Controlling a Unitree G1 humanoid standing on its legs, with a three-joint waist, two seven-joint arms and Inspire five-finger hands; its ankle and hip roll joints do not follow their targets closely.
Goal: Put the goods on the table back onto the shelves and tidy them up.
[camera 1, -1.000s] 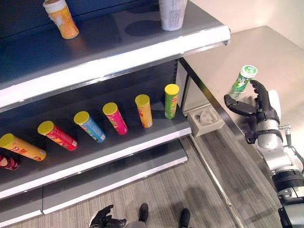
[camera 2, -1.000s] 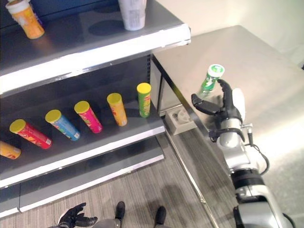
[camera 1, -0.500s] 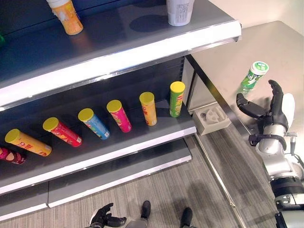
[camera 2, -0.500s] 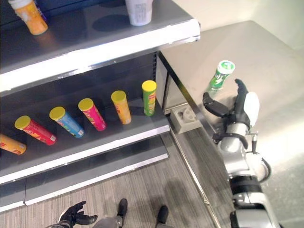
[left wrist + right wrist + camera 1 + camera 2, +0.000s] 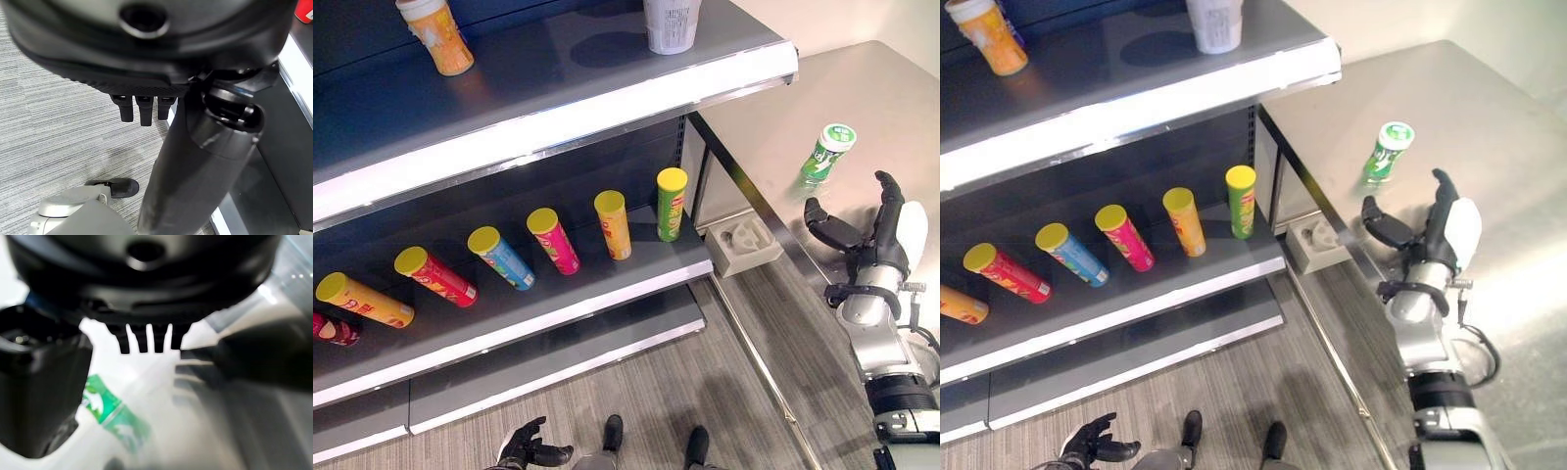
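Note:
A green canister (image 5: pixel 826 154) with a white lid stands alone on the steel table (image 5: pixel 891 108), to the right of the shelves. My right hand (image 5: pixel 873 235) hovers just in front of it, open, thumb and fingers spread, not touching it. The right wrist view shows the same canister (image 5: pixel 115 418) past the straight fingers (image 5: pixel 146 340). The middle shelf (image 5: pixel 558 313) carries several standing tubes, from a green one (image 5: pixel 670 204) at the right end to a yellow one (image 5: pixel 362 301) at the left. My left hand (image 5: pixel 530 448) hangs low over the floor, open and holding nothing.
On the top shelf (image 5: pixel 568 113) stand an orange canister (image 5: pixel 435 34) and a white cup (image 5: pixel 670 22). A white box (image 5: pixel 742 242) sits on the floor between the shelf unit and the table. The table's edge runs diagonally beside my right arm.
My right hand, still open, has moved a little away from the green canister; the canister still stands free on the table. The camera shifted slightly.

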